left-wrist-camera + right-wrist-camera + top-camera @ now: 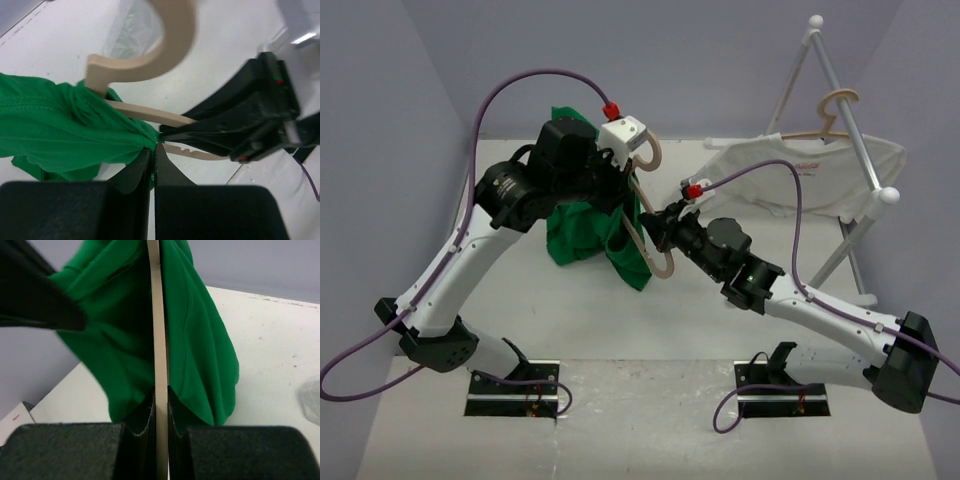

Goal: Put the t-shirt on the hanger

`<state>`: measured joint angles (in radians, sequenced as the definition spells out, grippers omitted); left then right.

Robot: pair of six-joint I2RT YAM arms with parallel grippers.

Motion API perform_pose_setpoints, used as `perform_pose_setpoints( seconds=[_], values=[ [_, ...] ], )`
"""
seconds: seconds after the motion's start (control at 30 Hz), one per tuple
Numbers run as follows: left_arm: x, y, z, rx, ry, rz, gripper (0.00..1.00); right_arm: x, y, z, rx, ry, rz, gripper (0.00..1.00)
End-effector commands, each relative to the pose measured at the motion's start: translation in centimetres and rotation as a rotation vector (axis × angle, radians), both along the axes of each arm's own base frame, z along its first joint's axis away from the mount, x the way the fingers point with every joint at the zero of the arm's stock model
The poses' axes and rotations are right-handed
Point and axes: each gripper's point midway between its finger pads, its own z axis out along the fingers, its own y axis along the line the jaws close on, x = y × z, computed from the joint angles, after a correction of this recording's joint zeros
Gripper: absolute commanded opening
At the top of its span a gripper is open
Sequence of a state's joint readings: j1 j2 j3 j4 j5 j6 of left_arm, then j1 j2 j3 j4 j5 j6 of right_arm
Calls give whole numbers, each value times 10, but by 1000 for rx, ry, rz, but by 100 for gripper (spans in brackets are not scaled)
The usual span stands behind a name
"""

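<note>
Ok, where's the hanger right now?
The hanger is at the centre of the top view, held up in the air: the right gripper clamps its thin arm, the green t-shirt is bunched over it, and the left gripper pinches that cloth.

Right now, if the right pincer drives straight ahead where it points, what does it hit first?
The green t-shirt, bunched either side of the wooden hanger arm that the right pincer is clamped on. Cloth begins about at its tips, so contact looks near-immediate; exact depth unclear.
</note>
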<state>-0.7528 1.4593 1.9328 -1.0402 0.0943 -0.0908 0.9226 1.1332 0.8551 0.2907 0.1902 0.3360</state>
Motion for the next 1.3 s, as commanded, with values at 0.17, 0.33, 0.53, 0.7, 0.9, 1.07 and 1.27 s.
perform_pose_setpoints(
  seconds=[0.17,0.33,0.53,0.7,0.9,1.07,1.27],
  values=[
    [-4,10,39,7,-128,59,3,4,-5,24,78,-91,-7,0],
    [27,55,58,64,-231,369,71,1,-19,16,81,-105,-10,0],
    [39,87,103,-14,-406,538,100,-12,-33,17,59,-163,31,0],
    [23,55,105,-18,-618,168,100,-28,-59,4,12,-245,98,0],
    [-63,2,93,-45,-844,-572,100,-48,-76,-11,-163,-241,287,0],
    [-76,-12,75,-25,-770,-738,99,-61,-87,-13,-264,-315,357,0],
    [-66,-21,28,51,-592,-775,93,-78,-88,-8,-304,-410,451,0]
  ],
)
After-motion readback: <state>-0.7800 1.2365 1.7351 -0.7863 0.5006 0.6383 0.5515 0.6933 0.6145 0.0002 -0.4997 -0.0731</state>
